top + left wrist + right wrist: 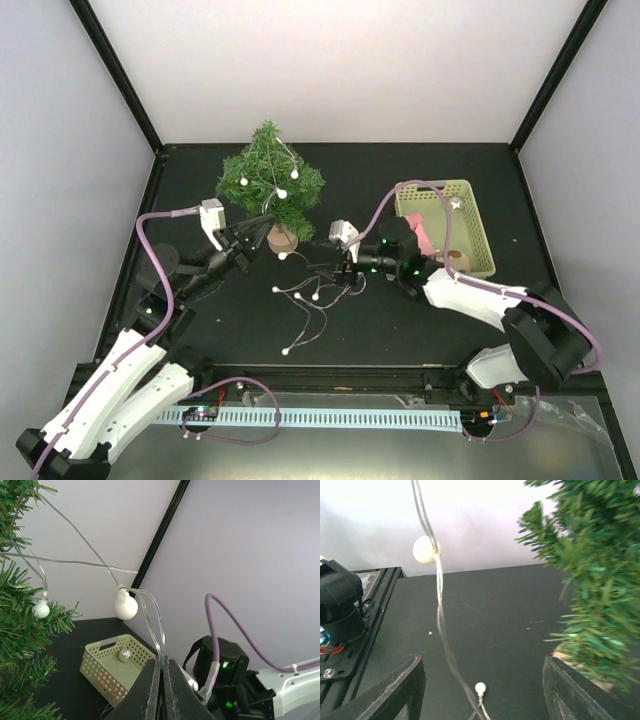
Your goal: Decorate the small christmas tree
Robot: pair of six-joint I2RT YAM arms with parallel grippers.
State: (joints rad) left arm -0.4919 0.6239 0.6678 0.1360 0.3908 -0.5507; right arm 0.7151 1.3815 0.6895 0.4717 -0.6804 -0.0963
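Note:
The small christmas tree (270, 178) stands at the back left of the table on its round wood base (283, 238). A clear-wire string of white bulbs (281, 193) hangs on its branches and trails over the table (305, 296). My left gripper (266, 220) is beside the trunk, shut on the wire (161, 645) below a white bulb (125, 606). The tree fills the left of the left wrist view (20, 645). My right gripper (330, 270) is open and empty, over the loose string. The wire and a small bulb (480, 687) lie between its fingers (407, 690), and the tree (590, 580) is at the right of its view.
A pale green lattice basket (478, 232) stands at the right and holds a silver ball (124, 654), a pink item (424, 238) and a brown item (455, 257). Black frame posts and grey walls enclose the table. The right arm (225, 670) is close by my left gripper.

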